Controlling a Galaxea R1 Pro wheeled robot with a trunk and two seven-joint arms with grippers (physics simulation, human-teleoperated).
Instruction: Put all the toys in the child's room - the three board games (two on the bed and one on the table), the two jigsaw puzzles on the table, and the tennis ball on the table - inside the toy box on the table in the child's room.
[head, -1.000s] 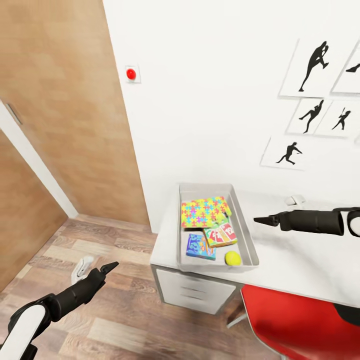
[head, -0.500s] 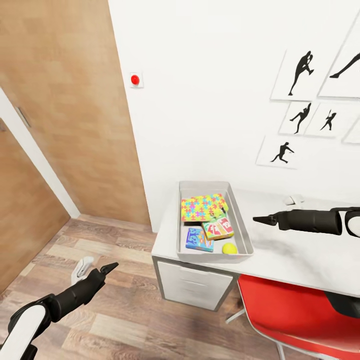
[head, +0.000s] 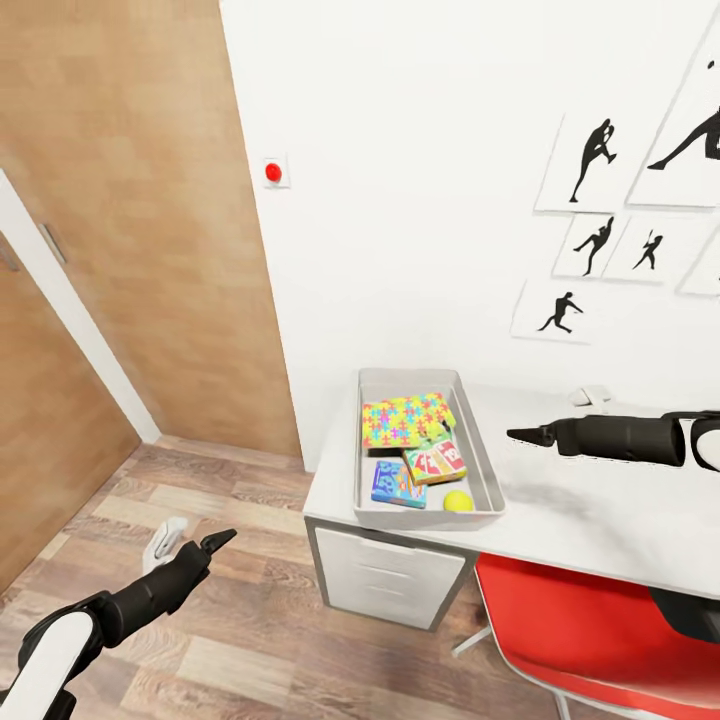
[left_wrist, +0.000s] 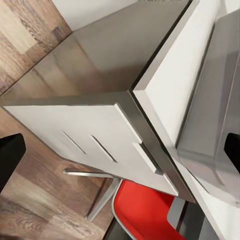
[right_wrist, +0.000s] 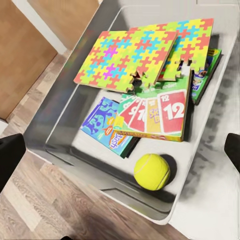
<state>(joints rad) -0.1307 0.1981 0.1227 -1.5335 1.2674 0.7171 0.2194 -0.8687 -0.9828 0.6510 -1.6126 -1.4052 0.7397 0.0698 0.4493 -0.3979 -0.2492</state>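
Observation:
The light grey toy box (head: 361, 450) stands at the left end of the table (head: 600, 510). Inside it lie the jigsaw puzzles (head: 405, 418), a red-and-green board game (head: 437, 461), a blue board game (head: 397, 483) and the tennis ball (head: 458, 500). The right wrist view looks down on the puzzles (right_wrist: 125, 55), the card-print game (right_wrist: 155, 112), the blue game (right_wrist: 102, 122), a green game (right_wrist: 206, 75) under the puzzles, and the ball (right_wrist: 151, 171). My right gripper (head: 520, 434) hovers open and holding nothing just right of the box. My left gripper (head: 215, 541) is open, low over the floor.
A red chair (head: 590, 630) is pushed in under the table's front. White drawer fronts (head: 385, 580) face me below the box. A wooden door (head: 120, 200) fills the left wall. A small white part of my left arm shows over the plank floor, another (head: 590, 396) of my right arm over the table.
The head view has shifted slightly, so the wall pictures and table sit a little differently. Both arms hold the same pose and the toys in the box have not moved.

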